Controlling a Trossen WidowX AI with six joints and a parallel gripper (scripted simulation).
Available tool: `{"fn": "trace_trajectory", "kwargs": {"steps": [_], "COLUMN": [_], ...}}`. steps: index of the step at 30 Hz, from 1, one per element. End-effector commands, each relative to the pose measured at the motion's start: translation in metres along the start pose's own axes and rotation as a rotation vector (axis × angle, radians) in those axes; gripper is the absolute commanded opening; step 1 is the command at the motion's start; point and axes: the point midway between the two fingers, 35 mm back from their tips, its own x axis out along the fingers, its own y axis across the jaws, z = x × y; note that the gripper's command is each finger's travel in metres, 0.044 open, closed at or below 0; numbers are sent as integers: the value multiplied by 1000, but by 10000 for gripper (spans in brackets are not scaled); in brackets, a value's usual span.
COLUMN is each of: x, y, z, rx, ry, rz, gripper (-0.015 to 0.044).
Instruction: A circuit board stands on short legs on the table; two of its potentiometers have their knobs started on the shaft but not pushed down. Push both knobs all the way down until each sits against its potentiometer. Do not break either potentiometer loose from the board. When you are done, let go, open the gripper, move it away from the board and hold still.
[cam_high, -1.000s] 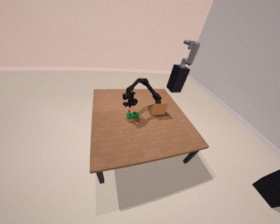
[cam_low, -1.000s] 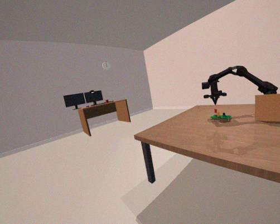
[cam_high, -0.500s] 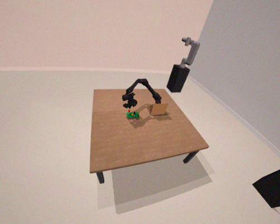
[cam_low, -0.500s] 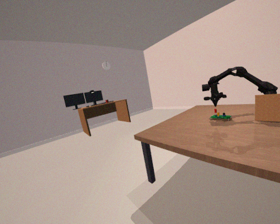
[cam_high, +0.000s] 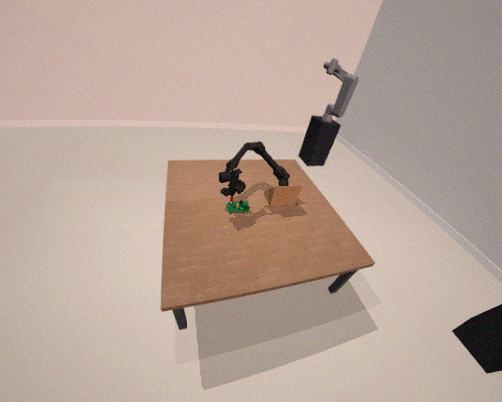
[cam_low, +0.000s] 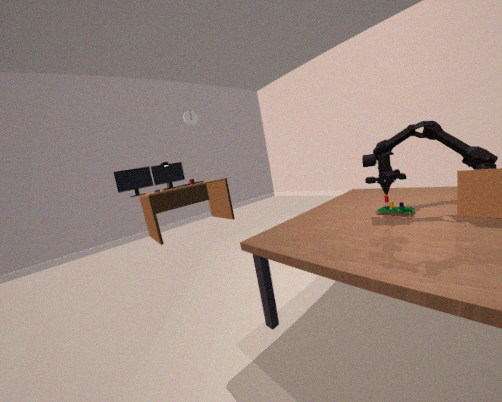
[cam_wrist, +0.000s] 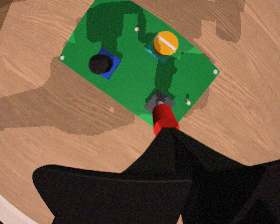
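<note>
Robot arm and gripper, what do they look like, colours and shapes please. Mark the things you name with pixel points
The arm (cam_high: 270, 161) (cam_low: 450, 139) is black, with slim links between bulkier, blocky joints. The gripper (cam_high: 231, 196) (cam_low: 386, 194) (cam_wrist: 168, 133) is also black, with broad finger parts narrowing to pointed tips. I can't make out any cables or markings.

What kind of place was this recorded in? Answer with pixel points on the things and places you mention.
Probably an office-like room or a small robotics lab: a desk (cam_low: 217, 200) with two monitors (cam_low: 133, 180) (cam_low: 168, 174) stands by a wall with a clock (cam_low: 190, 117), and a black robot arm (cam_high: 255, 146) (cam_low: 427, 129) reaches over a circuit board (cam_high: 232, 209) (cam_low: 396, 211) (cam_wrist: 132, 75) on a wooden table (cam_high: 240, 260) (cam_low: 320, 240).
</note>
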Motion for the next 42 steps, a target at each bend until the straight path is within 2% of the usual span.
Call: {"fn": "trace_trajectory", "kwargs": {"steps": [1, 42], "x": [2, 7], "y": [0, 0], "z": [0, 0], "rx": [-6, -6], "ry": [4, 4], "rz": [0, 0], "gripper": [0, 0]}}
